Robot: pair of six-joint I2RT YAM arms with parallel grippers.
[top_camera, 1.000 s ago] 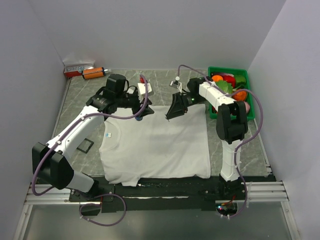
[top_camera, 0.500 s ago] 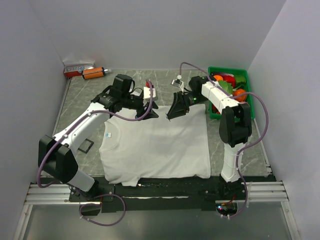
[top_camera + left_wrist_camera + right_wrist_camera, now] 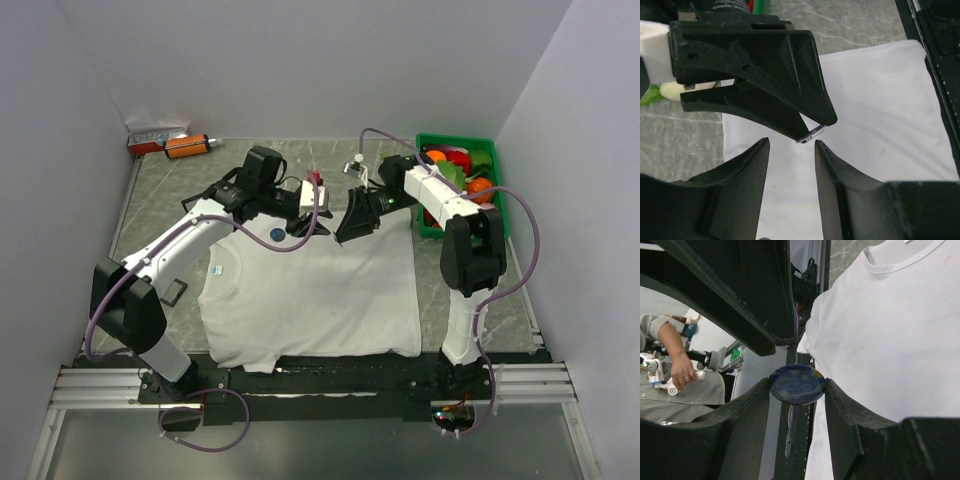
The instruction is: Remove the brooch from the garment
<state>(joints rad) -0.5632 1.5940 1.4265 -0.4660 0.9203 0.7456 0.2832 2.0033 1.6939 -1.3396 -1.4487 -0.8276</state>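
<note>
While the right fingers (image 3: 747, 420) pinch the small round dark-blue brooch (image 3: 796, 386), we centre the spread left fingers (image 3: 742, 172) on it. We close squarely.

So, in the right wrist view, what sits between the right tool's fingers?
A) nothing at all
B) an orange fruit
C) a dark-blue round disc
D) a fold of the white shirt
C: the right tool is shut on the dark-blue round disc, whose patterned face spans the gap between both fingers; the white shirt lies beyond it.
</note>
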